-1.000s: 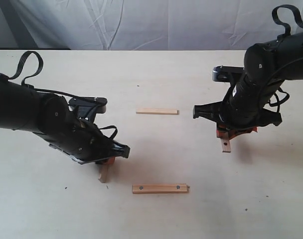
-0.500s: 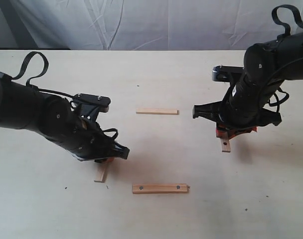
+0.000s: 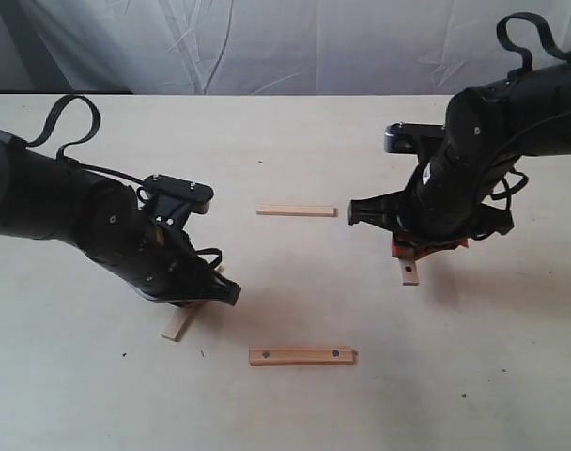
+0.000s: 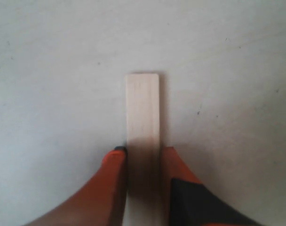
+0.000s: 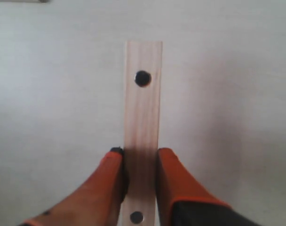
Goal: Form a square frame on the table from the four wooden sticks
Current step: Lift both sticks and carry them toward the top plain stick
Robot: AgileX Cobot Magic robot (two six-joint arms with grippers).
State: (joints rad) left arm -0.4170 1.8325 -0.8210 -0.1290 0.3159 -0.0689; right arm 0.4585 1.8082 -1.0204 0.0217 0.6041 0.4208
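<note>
The four wooden sticks are apart, no two touching. A plain stick (image 3: 296, 210) lies crosswise at the far centre, and a holed stick (image 3: 301, 356) lies crosswise at the near centre, well apart from it. A second plain stick (image 4: 142, 108) sits to the left, angled, with the left gripper (image 4: 143, 151) clamped on its long edges by its orange fingers (image 4: 112, 165). A second holed stick (image 5: 143, 117) sits to the right, pinched the same way by the right gripper (image 5: 140, 153), with one dark hole beyond the fingertips. The left held stick rests on the table; the right one is lifted clear of it. The left arm (image 3: 69, 211) reaches in low from the left with its wrist bent down. The right arm (image 3: 511, 122) arches in from the right, pointing down over its stick.
</note>
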